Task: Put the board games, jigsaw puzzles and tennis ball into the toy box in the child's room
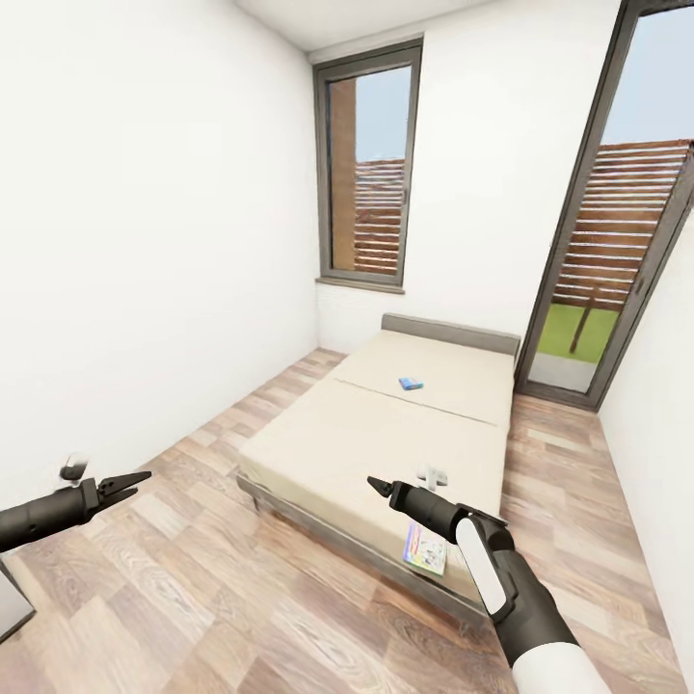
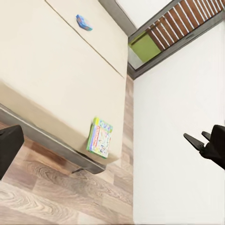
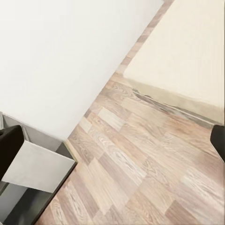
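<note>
Wood-plank floor (image 1: 222, 578) and white walls frame the child's room; two tall grey-framed windows (image 1: 371, 164) stand at twelve and two o'clock in the head view. Largest item: the bed (image 1: 386, 434), a beige two-part mattress with a low grey headboard, running from centre toward one o'clock. Next: the large green-edged board game (image 1: 425, 549) stands on edge against the near side of the mattress, by the corner, at five o'clock, partly hidden behind the right forearm; the left wrist view shows its cartoon cover (image 2: 101, 137) close to the mattress edge. Smaller: the small blue board game (image 1: 411, 384) rests flat on the far half of the mattress at about four o'clock, well apart from the large one. A small pale object (image 1: 433, 474) near the right wrist is too indistinct to name.

Arms: both are held forward at mid height above the floor. The left gripper (image 1: 125, 484), at eight o'clock, has its fingers wide open and empty. The right gripper (image 1: 380, 485), at five o'clock, points toward the bed; its fingers are wide open and empty, though the render is coarse there.

Step in hand, as judged: approach to the bed for the first pickup. Good practice would be to bring the base closer, lower the right gripper over the top edge of the large board game, and grasp across its thickness.
</note>
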{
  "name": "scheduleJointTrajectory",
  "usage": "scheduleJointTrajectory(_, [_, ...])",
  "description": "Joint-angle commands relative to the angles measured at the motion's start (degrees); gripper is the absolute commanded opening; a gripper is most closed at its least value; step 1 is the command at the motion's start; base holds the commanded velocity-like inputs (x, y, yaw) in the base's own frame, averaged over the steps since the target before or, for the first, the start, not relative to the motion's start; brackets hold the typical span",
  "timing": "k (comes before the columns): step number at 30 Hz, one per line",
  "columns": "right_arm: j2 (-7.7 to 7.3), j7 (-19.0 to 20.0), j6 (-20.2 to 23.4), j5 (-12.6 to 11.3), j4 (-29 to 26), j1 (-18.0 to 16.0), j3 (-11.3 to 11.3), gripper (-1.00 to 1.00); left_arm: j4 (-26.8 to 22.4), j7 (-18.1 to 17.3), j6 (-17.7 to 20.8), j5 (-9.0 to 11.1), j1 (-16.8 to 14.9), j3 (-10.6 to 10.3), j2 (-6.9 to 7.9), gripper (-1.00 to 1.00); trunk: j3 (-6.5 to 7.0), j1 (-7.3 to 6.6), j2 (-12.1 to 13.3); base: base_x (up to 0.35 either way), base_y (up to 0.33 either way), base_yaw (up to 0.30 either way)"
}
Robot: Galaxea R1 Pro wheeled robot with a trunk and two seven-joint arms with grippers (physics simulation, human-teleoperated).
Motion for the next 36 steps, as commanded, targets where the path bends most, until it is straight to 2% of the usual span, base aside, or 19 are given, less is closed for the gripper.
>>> scheduleJointTrajectory(1, [0.03,-0.01,0.33,-0.28,-0.02,-0.06,-0.05,1.0,-0.01,-0.1,0.54,0.15,-0.03,0.04,0.02,1.0,-0.1,0.04,-0.13,0.0,0.0,-0.272])
scheduleJointTrajectory(36, [0.03,-0.01,0.31,-0.28,0.0,-0.06,-0.05,1.0,-0.01,-0.1,0.54,0.15,-0.03,0.04,0.02,1.0,1.23,0.04,-0.13,0.0,0.0,-0.272])
